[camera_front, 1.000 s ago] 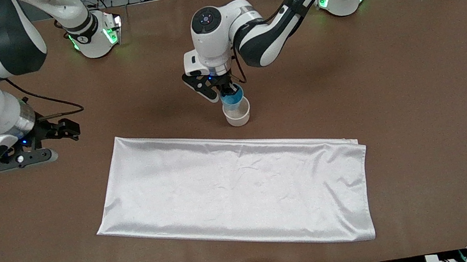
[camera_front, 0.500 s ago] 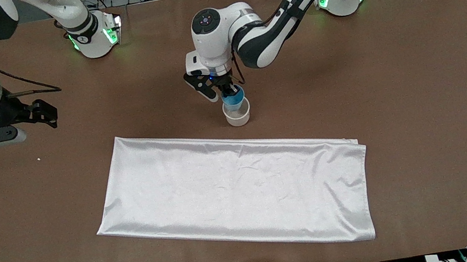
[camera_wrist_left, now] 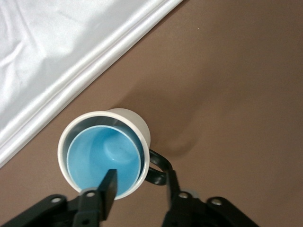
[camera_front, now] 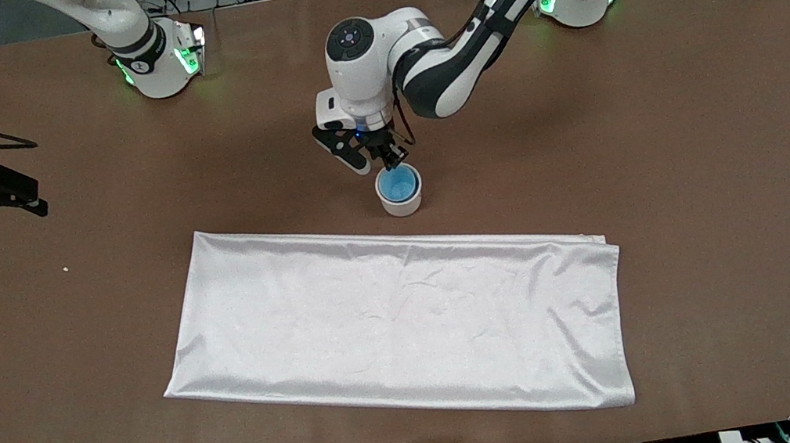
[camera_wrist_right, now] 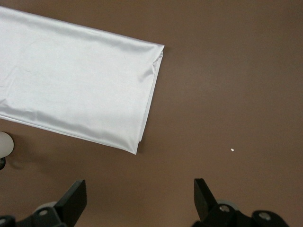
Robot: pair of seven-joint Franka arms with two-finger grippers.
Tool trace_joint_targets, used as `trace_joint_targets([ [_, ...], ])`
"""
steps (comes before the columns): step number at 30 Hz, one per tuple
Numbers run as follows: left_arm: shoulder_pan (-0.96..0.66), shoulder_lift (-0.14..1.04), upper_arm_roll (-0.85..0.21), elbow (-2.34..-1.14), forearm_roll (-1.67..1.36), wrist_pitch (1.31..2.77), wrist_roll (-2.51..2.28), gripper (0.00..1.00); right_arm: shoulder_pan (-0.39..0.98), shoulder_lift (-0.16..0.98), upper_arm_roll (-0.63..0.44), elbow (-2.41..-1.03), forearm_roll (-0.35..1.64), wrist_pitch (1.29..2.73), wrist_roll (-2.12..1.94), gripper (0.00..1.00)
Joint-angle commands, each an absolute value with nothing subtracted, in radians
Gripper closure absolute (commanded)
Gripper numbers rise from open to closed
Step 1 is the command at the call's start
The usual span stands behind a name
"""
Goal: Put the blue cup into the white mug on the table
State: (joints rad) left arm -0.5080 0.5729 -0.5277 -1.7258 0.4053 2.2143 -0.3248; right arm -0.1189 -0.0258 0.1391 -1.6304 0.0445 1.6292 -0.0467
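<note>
white cloth point(camera_front: 396, 328) flat, shiny | tiny white speck point(camera_front: 65, 268) nr right-arm end

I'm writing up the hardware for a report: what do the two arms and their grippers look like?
Both arms are glossy white with black joint bands, green lights glowing at their bases and black cables trailing along them. The left gripper and right gripper are black, with flat two-finger jaws and small blue lights at the wrists.
</note>
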Motion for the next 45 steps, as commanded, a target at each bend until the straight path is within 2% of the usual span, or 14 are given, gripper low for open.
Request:
trace_joint_targets([
  [1, -0.488, 0.566, -0.528, -1.724, 0.431, 2.226, -0.272, 0.00, -0.124, -0.031, 0.141, -1.602, 0.064, 1.603, -0.057, 0.00],
  [8, -0.459, 0.519, -0.531, -1.726, 0.417, 2.198, -0.270, 0.00, -0.124, -0.028, 0.129, -1.586, 0.054, 1.594, -0.060, 0.00],
  [22, -0.390, 0.302, -0.557, -1.726, 0.296, 1.939, -0.291, 0.00, -0.112, -0.023, 0.120, -1.555, -0.020, 1.588, -0.080, 0.00],
  [34, -0.230, 0.127, -0.555, -1.724, 0.167, 1.795, -0.290, 0.00, -0.123, -0.017, 0.110, -1.562, -0.025, 1.588, -0.129, 0.00],
  [45, -0.052, 0.057, -0.554, -1.717, 0.077, 1.738, -0.273, 0.00, -0.133, -0.008, 0.110, -1.562, -0.021, 1.591, -0.123, 0.00],
])
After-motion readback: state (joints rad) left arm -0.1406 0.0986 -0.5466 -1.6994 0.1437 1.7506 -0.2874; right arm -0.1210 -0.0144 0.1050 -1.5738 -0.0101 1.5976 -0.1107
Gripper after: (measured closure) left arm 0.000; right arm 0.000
